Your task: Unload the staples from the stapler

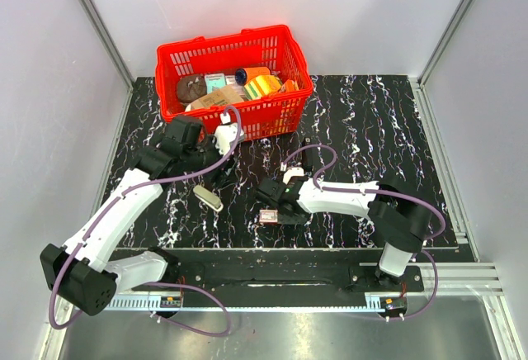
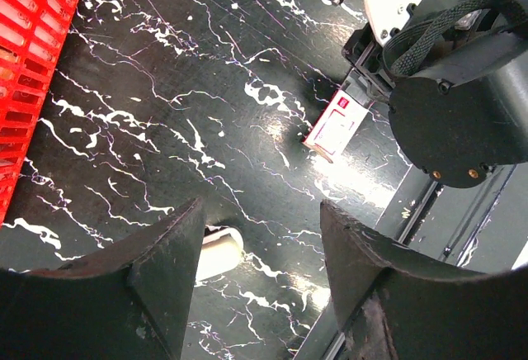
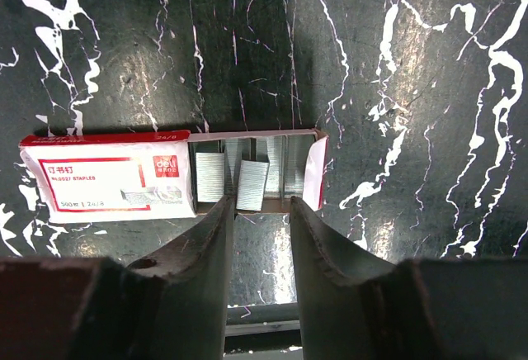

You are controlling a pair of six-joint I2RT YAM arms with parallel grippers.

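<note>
Toward the near edge of the worktop (image 1: 371,129), about midway along it, your right gripper (image 3: 262,211) hung straight above the staple box (image 3: 107,174) with its jaws spread and nothing between them. The box lay flat on the black marbled surface, and its inner tray (image 3: 285,166) was slid out to one side of the red-and-white sleeve. Rows of staples showed in the tray, and one short strip of staples (image 3: 252,185) lay askew on top of them, just beyond the fingertips and apart from both. You could see the same box from the left wrist camera, close under the right arm's wrist. Left of the box and apart from it, also toward the near edge, lay a small pale oblong object that looked like the stapler (image 1: 210,197) – it rested on the worktop, touched by neither arm. Your left gripper (image 2: 262,211) hovered over that spot with its jaws spread wide and empty; from its own camera the stapler's rounded pale end showed on the surface below, partly hidden behind one finger (image 2: 165,269). At the far edge, left of centre, stood the red basket (image 1: 223,46), filled with assorted packets – well apart from both the stapler and the box.
</note>
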